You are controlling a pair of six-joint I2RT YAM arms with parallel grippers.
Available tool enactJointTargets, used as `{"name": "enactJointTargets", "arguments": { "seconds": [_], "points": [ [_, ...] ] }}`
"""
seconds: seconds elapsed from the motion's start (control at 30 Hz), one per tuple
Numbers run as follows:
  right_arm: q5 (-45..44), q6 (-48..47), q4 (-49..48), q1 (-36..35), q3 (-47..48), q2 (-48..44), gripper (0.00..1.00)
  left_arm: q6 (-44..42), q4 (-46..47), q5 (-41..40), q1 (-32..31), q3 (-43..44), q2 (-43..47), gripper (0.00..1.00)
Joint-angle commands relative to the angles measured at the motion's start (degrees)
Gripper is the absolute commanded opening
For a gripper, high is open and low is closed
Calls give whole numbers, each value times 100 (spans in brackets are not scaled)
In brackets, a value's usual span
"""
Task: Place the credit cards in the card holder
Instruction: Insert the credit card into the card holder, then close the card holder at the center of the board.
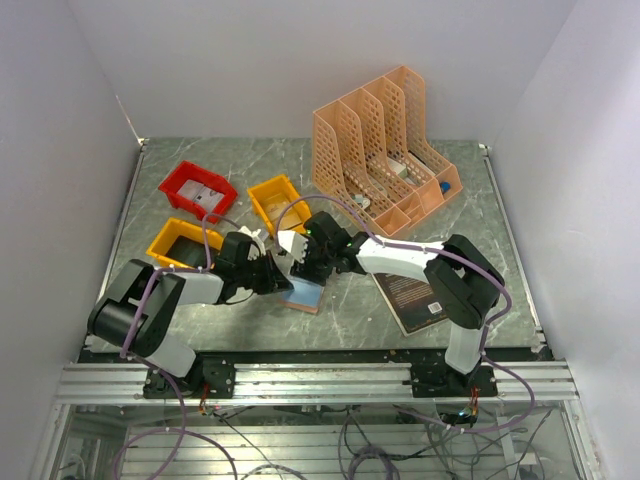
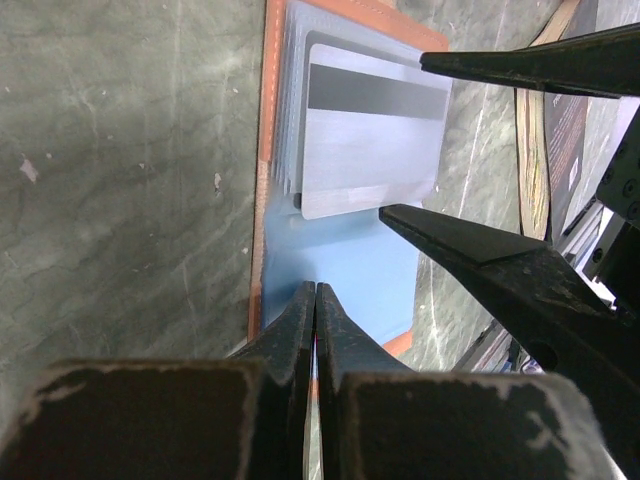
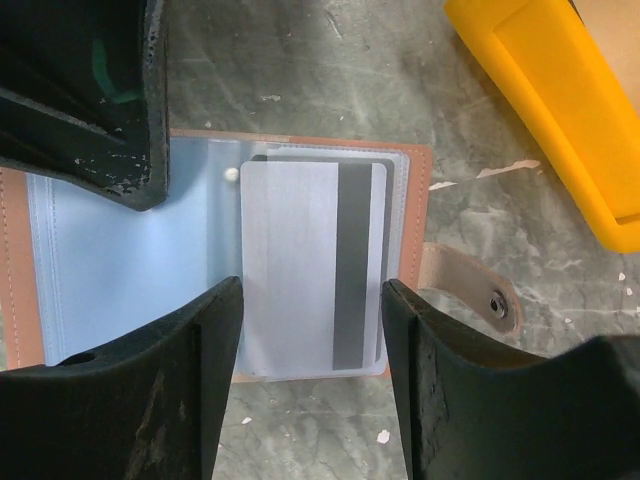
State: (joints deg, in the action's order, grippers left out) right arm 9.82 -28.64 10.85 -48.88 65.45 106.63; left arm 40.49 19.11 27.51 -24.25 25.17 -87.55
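So, where things stand:

- The card holder [image 3: 110, 260] lies open on the bench [image 1: 200, 310], pale blue inside facing up, in the middle of the near half between my two arms.
- My left gripper [image 2: 316, 290] is closed tight, tips pressed together right at the near edge of the holder's blue face. It could be pinning it down or pinching a sleeve, I honestly can't tell which.
- My right gripper [image 3: 310, 290] is spread fairly wide, one finger on each side of a grey credit card [image 3: 300, 265]. There are no clear gaps at the sides, so I may be gripping it.
- That card sits on the snap-tab half of the holder, stripe up. One short edge pokes just past the holder's rim, so I'd say it's mostly in but not fully seated.
- Left to do, I reckon: nudge this one home, then the remaining cards. I can't make out any loose ones from the top view, though.
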Motion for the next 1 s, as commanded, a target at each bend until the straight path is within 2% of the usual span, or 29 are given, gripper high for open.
{"name": "enactJointTargets", "arguments": {
  "seconds": [0.0, 0.13, 0.37, 0.57, 0.7, 0.8, 0.9, 0.97],
  "points": [
    [-130, 95, -131, 30, 4, -57, 57, -300, -374, -335, -36, -150, -209, 7],
    [1025, 264, 24, 222, 58, -230, 61, -339, -459, -338, -36, -57, -54, 7],
    [2696, 756, -72, 1029, -24, -492, 63, -449, -914, -571, -35, 231, 859, 17],
    [3015, 1194, -128, 1473, 31, -204, 62, -652, -1419, -1020, -36, 239, 1906, 18],
    [3111, 1248, 179, 1586, 247, 185, 56, -672, -1677, -1518, -35, 92, 2953, 20],
    [3105, 1198, 394, 1616, 370, 387, 50, -588, -1864, -2121, -36, -67, 3921, 36],
    [3034, 1136, 514, 1616, 449, 498, 48, -355, -1944, -2510, -36, -308, 4669, 67],
    [2979, 1096, 597, 1619, 496, 591, 47, -201, -2014, -2563, -28, -433, 4941, 78]
  ]
}}
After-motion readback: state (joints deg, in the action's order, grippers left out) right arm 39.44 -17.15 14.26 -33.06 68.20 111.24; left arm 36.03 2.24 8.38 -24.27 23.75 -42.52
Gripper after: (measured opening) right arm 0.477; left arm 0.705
